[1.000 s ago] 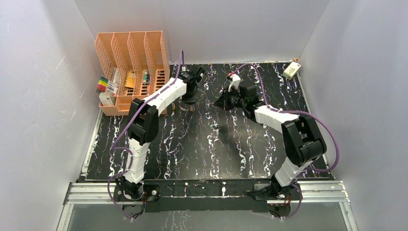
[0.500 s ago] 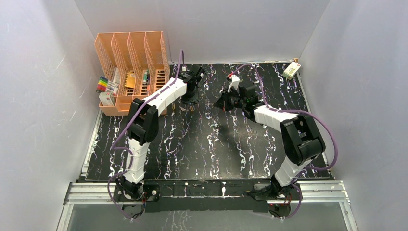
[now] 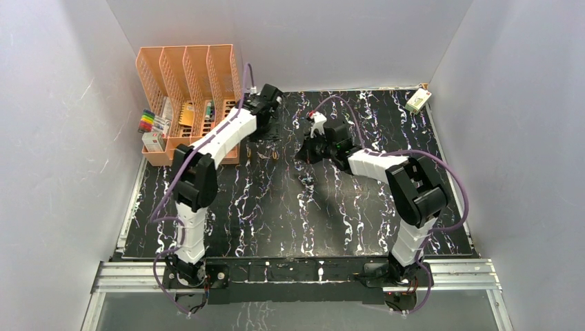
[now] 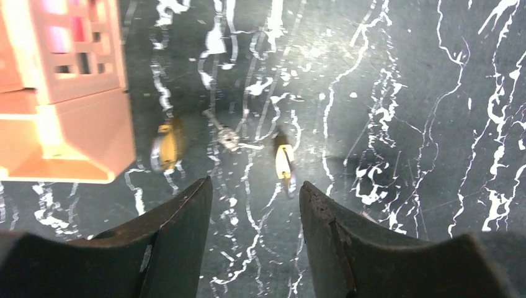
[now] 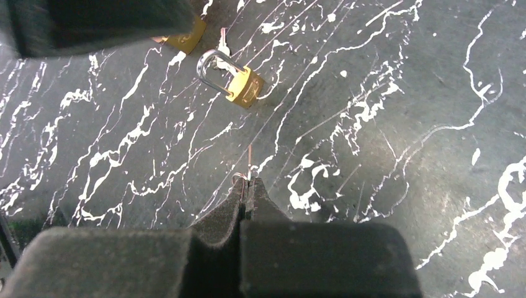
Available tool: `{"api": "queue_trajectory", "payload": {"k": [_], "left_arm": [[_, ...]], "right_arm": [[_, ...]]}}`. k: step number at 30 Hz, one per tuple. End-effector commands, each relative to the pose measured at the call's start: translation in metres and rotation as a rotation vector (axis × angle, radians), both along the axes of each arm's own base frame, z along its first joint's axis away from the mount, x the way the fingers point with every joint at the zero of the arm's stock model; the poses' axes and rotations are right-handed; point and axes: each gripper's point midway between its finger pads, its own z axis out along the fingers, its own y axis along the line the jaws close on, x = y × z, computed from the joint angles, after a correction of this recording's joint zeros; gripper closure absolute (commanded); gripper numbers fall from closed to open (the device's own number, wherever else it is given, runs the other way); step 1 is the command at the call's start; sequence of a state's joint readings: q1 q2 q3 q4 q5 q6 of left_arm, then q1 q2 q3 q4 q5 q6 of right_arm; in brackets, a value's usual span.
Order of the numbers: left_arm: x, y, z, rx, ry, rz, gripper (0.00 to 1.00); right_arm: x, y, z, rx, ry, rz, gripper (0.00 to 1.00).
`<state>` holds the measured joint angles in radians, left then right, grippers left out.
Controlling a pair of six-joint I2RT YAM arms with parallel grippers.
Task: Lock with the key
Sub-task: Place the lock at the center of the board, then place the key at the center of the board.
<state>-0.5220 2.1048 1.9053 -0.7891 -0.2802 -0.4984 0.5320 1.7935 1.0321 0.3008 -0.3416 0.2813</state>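
Padlock (image 5: 243, 85), brass, lies flat on the black marbled counter (image 5: 403, 93) with its shackle pointing up-left, a little ahead of the right tool (image 5: 248, 184). That tool is pinched tight on a thin key (image 5: 249, 160) with a small ring at the tips; the key points toward the padlock but is not touching it. A second brass lock (image 5: 186, 38) is partly hidden at the top edge. The left tool (image 4: 254, 189) is spread wide, gripping nothing, above the counter. A blurred brass piece (image 4: 166, 144) lies just beside the orange rack (image 4: 68, 124).
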Motion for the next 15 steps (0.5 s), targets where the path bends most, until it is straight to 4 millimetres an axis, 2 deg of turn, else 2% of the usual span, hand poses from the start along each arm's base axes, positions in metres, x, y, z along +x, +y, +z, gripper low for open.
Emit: {"api": "queue_trajectory", "payload": {"k": [1,5,11,15], "left_arm": [[0.003,0.037,0.063,-0.052,-0.154,0.051,0.46],[-0.004,0.059,0.084,-0.084,-0.215,0.077,0.43],[-0.019,0.091,0.095,-0.132,-0.253,0.103,0.40],[-0.027,0.104,0.094,-0.141,-0.260,0.113,0.39]], "right_arm": [[0.025,0.017,0.022,-0.037,-0.116,-0.025,1.00],[0.033,0.028,0.014,-0.090,-0.131,-0.046,1.00],[0.044,0.030,-0.006,-0.134,-0.115,-0.085,1.00],[0.047,0.036,-0.019,-0.139,-0.090,-0.085,1.00]]}}
